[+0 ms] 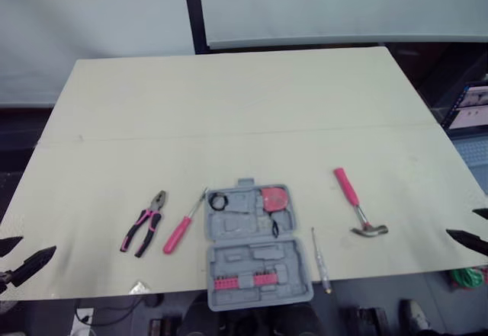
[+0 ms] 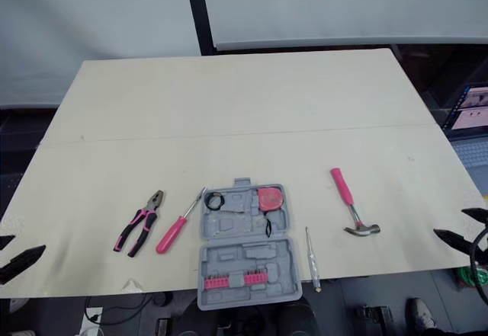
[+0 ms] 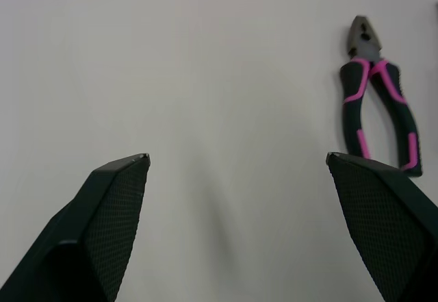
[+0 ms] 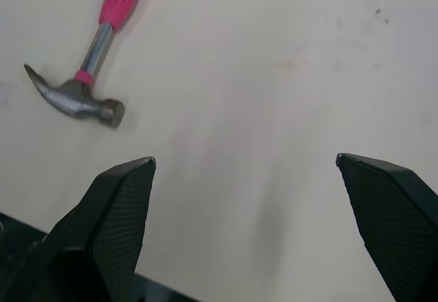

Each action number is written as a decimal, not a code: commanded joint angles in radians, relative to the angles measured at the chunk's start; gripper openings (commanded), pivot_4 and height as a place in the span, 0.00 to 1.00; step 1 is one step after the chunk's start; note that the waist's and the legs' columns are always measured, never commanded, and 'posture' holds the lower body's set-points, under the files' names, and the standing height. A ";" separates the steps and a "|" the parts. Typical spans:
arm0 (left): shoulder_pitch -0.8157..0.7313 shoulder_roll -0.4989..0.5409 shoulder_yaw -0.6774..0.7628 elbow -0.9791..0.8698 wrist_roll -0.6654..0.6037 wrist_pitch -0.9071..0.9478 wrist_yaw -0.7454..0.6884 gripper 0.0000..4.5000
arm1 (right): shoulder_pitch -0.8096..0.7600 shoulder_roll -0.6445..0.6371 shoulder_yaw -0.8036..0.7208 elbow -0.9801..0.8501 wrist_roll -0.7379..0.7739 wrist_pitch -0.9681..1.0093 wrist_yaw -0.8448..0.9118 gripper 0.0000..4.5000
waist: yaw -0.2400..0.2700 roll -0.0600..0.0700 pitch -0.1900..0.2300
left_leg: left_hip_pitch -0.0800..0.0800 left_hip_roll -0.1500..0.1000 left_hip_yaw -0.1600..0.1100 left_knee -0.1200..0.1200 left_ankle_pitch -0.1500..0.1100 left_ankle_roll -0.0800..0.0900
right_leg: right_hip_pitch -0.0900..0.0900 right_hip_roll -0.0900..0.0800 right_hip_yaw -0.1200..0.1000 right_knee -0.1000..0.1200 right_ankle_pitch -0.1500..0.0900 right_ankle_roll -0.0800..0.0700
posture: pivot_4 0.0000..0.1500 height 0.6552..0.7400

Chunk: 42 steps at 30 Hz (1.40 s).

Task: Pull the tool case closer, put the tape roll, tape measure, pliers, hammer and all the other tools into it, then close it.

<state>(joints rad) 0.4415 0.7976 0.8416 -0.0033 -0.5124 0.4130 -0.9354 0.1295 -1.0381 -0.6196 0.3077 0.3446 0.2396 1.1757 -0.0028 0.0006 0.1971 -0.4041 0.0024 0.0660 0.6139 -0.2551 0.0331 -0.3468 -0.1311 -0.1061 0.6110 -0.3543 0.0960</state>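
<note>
Case (image 1: 255, 248) lies open at the table's (image 1: 229, 107) near edge, seemingly holding a tape measure (image 1: 274, 198). Left gripper (image 3: 236, 156) and right gripper (image 4: 245, 157) gape, empty.

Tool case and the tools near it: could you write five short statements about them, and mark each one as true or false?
1. The tool case lies open. True.
2. The hammer lies inside the case. False: it lies on the table, to the robot's right of the case.
3. The pliers lie on the table, to the left of the case. True.
4. The left gripper is shut on the pliers. False: it is open and empty, apart from the pliers.
5. The pink tape measure sits in the case. True.
</note>
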 commanded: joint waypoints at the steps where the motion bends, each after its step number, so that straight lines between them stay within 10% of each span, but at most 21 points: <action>1: -0.008 -0.027 -0.031 -0.150 -0.063 0.082 0.041 1.00 | -0.034 0.006 0.017 -0.120 0.081 0.059 0.025 0.99 | -0.001 0.000 0.000 | 0.000 0.000 0.000 0.000 0.000 0.000 | 0.000 0.000 0.000 0.000 0.000 0.000 | 1.00 0.86; 14: -0.110 -0.096 -0.326 -0.319 0.015 0.157 0.209 1.00 | -0.282 0.060 0.369 -0.843 0.438 0.449 -0.066 0.99 | 0.015 0.002 -0.001 | 0.000 0.000 -0.001 0.002 0.002 0.000 | 0.000 0.001 0.000 0.004 0.000 0.000 | 1.00 0.86; 42: -0.346 -0.230 -0.592 -0.018 0.227 -0.058 0.311 1.00 | -0.579 0.212 0.664 -0.839 0.410 0.479 -0.081 0.99 | 0.027 -0.001 0.000 | -0.001 0.000 0.000 0.009 0.003 -0.001 | -0.001 0.000 -0.001 0.011 0.001 0.000 | 1.00 0.86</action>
<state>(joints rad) 0.0978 0.5686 0.2538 -0.0232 -0.2911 0.3655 -0.6333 -0.4361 -0.8270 0.0629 -0.5200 0.7458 0.7212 1.0981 0.0246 -0.0008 0.1969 -0.4050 0.0027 0.0659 0.6226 -0.2525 0.0320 -0.3482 -0.1308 -0.1070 0.6214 -0.3532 0.0961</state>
